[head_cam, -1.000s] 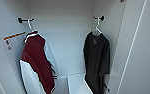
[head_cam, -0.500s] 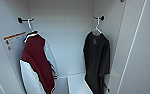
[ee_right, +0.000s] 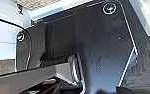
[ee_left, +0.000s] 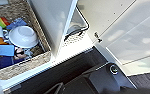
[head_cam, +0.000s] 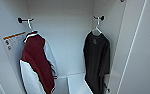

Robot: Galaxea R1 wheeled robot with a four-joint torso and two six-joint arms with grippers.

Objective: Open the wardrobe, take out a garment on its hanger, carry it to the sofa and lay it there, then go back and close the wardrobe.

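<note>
Inside open wardrobe (head_cam: 66,37) | garment (head_cam: 96,60) hangs on hanger (head_cam: 97,29) | hands' state: cannot tell

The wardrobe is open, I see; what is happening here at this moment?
The robot faces the open wardrobe. Nothing is being handled in the head view. The black garment hangs on its white hanger from a peg on the right wall, not yet taken out. A dark red and white jacket hangs on the left side.
</note>
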